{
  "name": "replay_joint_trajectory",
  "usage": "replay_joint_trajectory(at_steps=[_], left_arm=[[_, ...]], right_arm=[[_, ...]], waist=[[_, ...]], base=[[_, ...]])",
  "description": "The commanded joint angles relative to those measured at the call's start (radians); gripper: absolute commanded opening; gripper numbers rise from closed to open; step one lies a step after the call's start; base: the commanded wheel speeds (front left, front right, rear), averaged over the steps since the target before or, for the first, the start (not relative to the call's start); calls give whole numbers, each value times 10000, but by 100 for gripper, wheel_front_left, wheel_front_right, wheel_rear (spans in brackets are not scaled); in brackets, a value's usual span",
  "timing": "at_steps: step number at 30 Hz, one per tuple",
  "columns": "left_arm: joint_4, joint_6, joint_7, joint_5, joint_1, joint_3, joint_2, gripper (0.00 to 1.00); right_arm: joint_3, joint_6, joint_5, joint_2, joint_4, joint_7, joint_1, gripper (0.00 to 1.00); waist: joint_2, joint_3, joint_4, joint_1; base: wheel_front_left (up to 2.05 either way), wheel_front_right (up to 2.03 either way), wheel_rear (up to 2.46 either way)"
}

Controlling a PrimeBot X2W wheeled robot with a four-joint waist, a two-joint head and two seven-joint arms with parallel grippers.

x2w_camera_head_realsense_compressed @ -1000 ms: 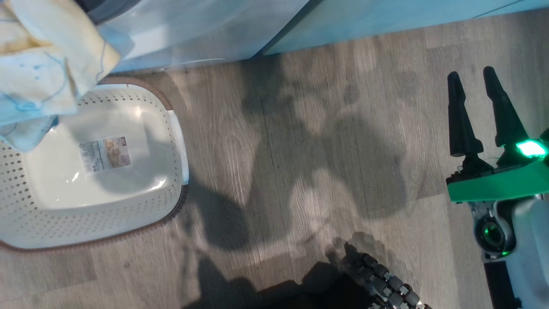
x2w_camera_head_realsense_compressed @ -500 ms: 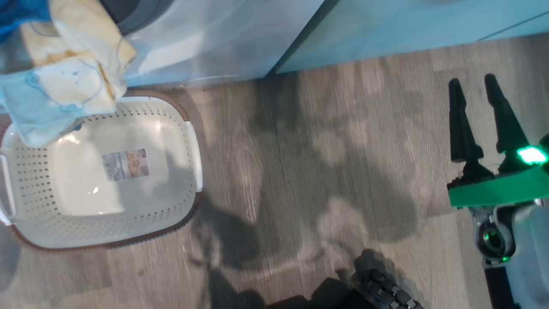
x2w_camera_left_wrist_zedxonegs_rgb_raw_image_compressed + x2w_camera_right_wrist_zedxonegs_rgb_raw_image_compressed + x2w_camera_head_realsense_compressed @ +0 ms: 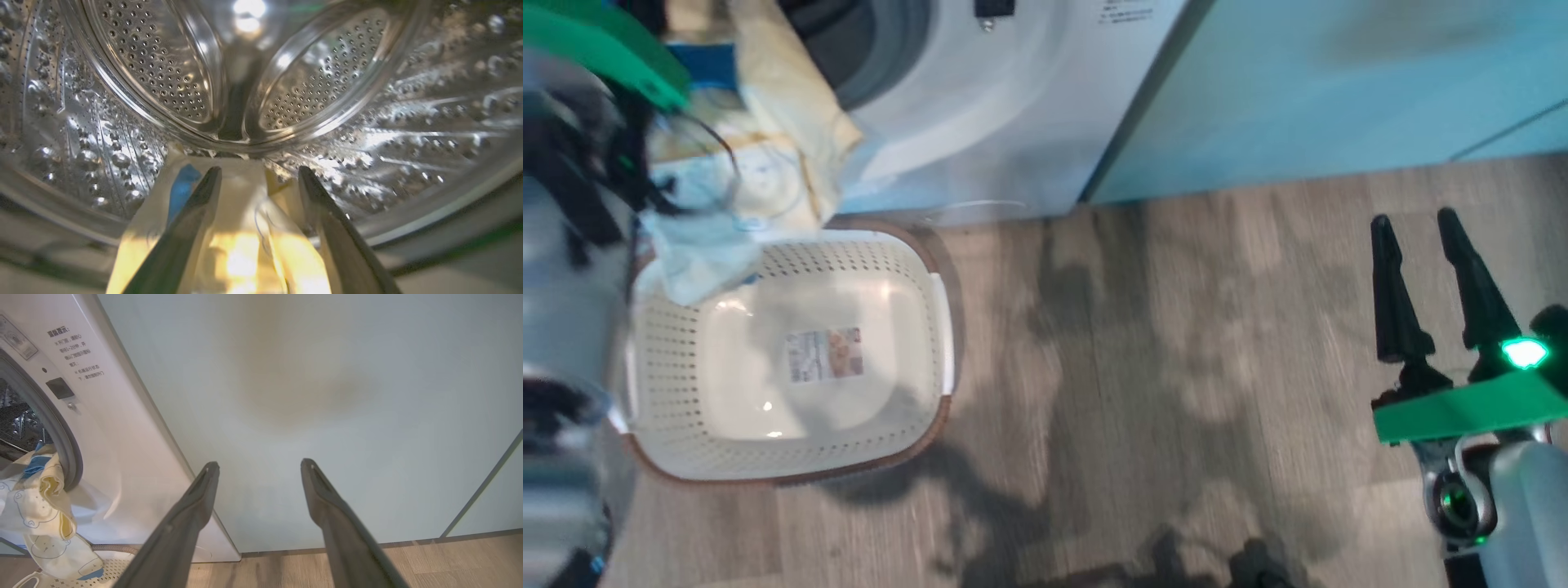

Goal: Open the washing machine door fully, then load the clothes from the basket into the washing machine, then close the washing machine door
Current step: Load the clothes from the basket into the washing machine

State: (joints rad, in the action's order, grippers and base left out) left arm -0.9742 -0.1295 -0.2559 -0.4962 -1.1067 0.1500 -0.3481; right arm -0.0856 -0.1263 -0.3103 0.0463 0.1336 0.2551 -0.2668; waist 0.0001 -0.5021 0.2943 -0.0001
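The washing machine [image 3: 1013, 122] stands with its mouth open, and the basket [image 3: 792, 474] on the floor below looks empty. The clothes [image 3: 768, 163] hang limp over the drum's [image 3: 163, 81] lip, trailing toward the basket. They look light, floppy and likely to slide out, so I'd bunch the dangling fold. The left pincer [image 3: 259, 169] is spread wide inside the drum, with cloth loose between its fingers. The right pincer [image 3: 1412, 217] gapes empty.

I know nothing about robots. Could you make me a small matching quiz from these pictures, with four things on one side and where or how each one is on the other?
Things
1. clothes
2. basket
3. left gripper
4. right gripper

States
a. open, above the wooden floor, holding nothing
b. draped out of the washing machine mouth
c. standing on the floor, paper label inside
d. open, pointing into the steel drum

Pairs: 1-b, 2-c, 3-d, 4-a
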Motion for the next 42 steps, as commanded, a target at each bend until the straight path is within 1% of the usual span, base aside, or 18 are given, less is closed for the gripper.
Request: replay_joint_trajectory(at_steps=[1, 5, 8, 10, 11, 13, 17, 19, 20, 21, 28, 36, 42], left_arm=[[564, -8, -52, -37, 306, -132, -345, 100], [1818, 84, -55, 156, 1493, -277, -317, 100], [2877, 305, -56, 336, 2674, -535, -195, 100], [3529, 424, -57, 417, 3513, -746, -55, 100], [4138, 517, -57, 509, 4370, -1005, 54, 100], [4781, 586, -57, 632, 5205, -1296, 189, 100], [5523, 625, -58, 879, 6632, -1733, 603, 100], [5628, 630, -58, 998, 6918, -1810, 676, 100], [5754, 624, -58, 1036, 7390, -2082, 939, 100], [5754, 624, -58, 1036, 7390, -2082, 939, 100], [5950, 516, -58, 1594, 8553, -2643, 1605, 100], [5910, 232, -58, 2030, 8875, -3132, 1977, 100], [5701, 103, -58, 2283, 8779, -3299, 2057, 100]], right_arm=[[-73, -44, 91, 63, -269, 67, 188, 100], [-32, -44, 133, 144, -277, 67, 379, 100], [37, -44, 147, 196, -286, 67, 533, 100], [84, -44, 157, 213, -292, 67, 631, 100], [67, -44, 157, 217, -285, 67, 703, 100], [16, -44, 148, 217, -277, 67, 748, 100], [17, -44, 132, 243, -262, 67, 867, 100], [23, -44, 131, 248, -261, 67, 896, 100], [39, -44, 125, 260, -257, 67, 948, 100], [39, -44, 125, 260, -257, 67, 948, 100], [92, -44, 120, 300, -259, 67, 1116, 100], [96, -44, 88, 327, -281, 67, 1141, 100], [41, -44, 66, 350, -295, 67, 1069, 100]], waist=[[-1, 330, -278, 1], [-1, 626, -443, 1], [-1, 835, -554, 1], [-1, 962, -633, 1], [-1, 1079, -656, 1], [-1, 1180, -650, 1], [-1, 1380, -705, 1], [-1, 1421, -721, 1], [-1, 1500, -758, 1], [-1, 1500, -758, 1], [-1, 1718, -930, 1], [-1, 1711, -1064, 1], [-1, 1581, -1037, 1]], base=[[0, 0, 0], [0, 0, 0], [0, 0, 0], [0, 0, 0], [0, 0, 0], [0, 0, 0], [0, 0, 0], [0, 0, 0], [0, 0, 0], [0, 0, 0], [0, 0, 0], [0, 0, 0], [0, 0, 0]])
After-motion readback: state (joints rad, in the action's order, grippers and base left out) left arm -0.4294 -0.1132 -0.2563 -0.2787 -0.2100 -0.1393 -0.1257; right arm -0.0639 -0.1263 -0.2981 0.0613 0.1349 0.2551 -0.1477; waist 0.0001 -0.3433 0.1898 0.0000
